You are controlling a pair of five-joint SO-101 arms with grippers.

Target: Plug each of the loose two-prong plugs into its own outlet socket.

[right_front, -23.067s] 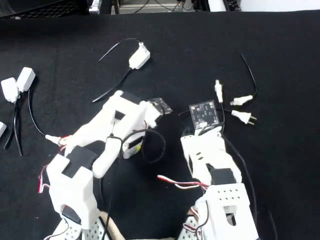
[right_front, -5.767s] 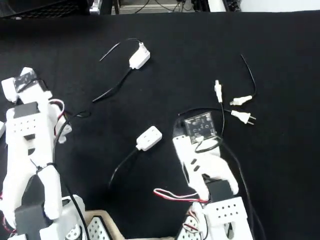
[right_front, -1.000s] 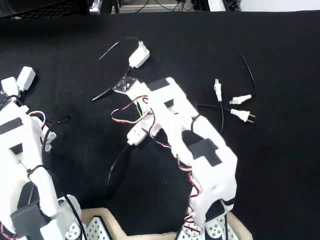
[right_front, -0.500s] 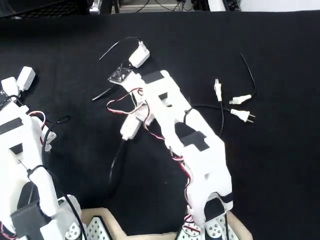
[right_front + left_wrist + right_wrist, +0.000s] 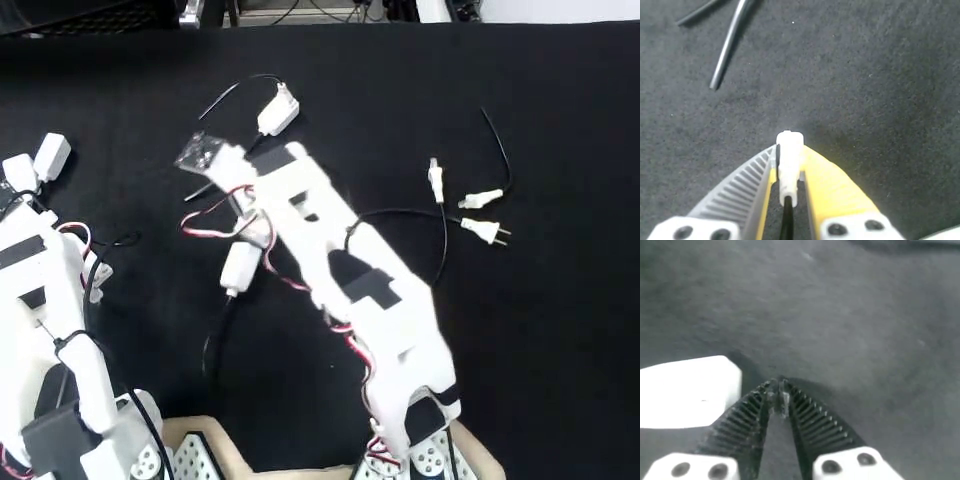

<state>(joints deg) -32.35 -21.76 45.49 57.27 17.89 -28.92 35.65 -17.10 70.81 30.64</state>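
Here, left claw (image 5: 789,151) clamps plug (image 5: 788,175) lengthwise, tip pointing away from wrist.

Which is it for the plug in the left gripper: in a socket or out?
Out. The plug is clamped in the left gripper, and its tip points at black table, not a socket.

Four white rectangular plastic outlet sockets on black cords are counted on the black tabletop (image 5: 560,100): one socket (image 5: 278,112), a second socket (image 5: 52,155) beside a third socket (image 5: 18,172), and a fourth socket (image 5: 240,265). Four small white two-prong plugs are counted: one plug (image 5: 436,178), a second plug (image 5: 487,198), a third plug (image 5: 485,232), and a fourth plug (image 5: 789,167) held by the left gripper (image 5: 789,147). Two white robot arms are counted, the left arm (image 5: 50,300) and the right arm (image 5: 340,270).
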